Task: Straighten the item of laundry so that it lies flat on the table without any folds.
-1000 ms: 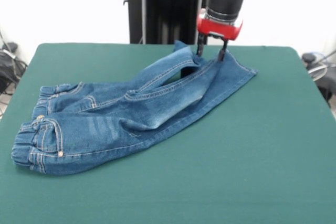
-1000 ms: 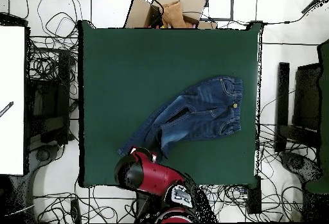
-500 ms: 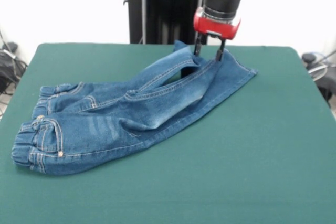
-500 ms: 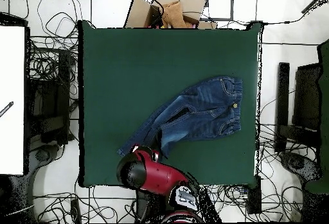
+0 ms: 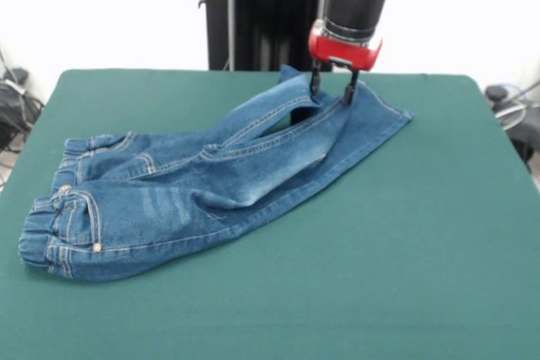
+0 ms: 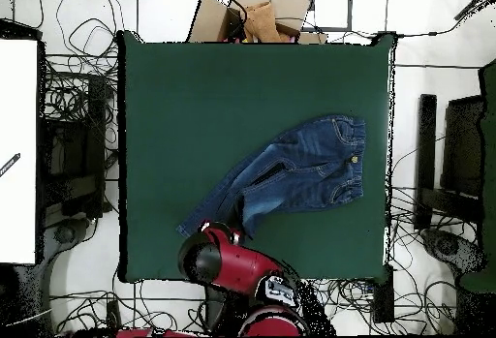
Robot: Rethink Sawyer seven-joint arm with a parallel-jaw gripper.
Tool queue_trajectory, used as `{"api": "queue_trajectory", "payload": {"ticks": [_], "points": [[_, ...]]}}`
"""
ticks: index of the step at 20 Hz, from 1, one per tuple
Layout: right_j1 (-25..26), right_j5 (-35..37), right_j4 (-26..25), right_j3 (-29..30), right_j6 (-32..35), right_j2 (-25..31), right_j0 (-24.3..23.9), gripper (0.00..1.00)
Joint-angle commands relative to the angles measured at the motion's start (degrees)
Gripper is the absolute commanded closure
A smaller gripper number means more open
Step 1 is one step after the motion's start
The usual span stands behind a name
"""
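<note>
two legs of the jeans (image 5: 202, 183) are crossed and overlapped, so the garment is judged far from flat: the waistband is seen at the front view's left, near that edge of the green surface (image 5: 405, 276), while both legs run diagonally toward the far side, one folded partly over the other. in the overhead view the jeans (image 6: 291, 174) are spread across the right-hand half of the surface (image 6: 194, 92), with the leg ends pointed at the robot's base. the red and black arm is held almost upright from above, tilted slightly, and its gripper (image 5: 330, 83) is set at the leg ends, where the cuffs meet. the fingers (image 5: 315, 80) are seen parted, one at each side of a ridge of denim, with their tips at or just above the cloth; nothing is grasped, and whether the cloth is touched cannot be told. that placement is judged sensible, since a leg end offers a free edge by which the upper leg could be pulled off the lower one.
</note>
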Motion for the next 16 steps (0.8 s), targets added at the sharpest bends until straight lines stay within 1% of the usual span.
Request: {"api": "queue_trajectory", "payload": {"ticks": [1,8,16], "points": [[3.1,-3.5,4.4,-5.8,14.4,3.5,1.5,0.00],[0.8,0.1,6.7,-5.8,14.1,2.9,3.2,0.00],[-0.2,0.4,7.3,-4.7,13.9,3.5,3.2,0.00]]}}
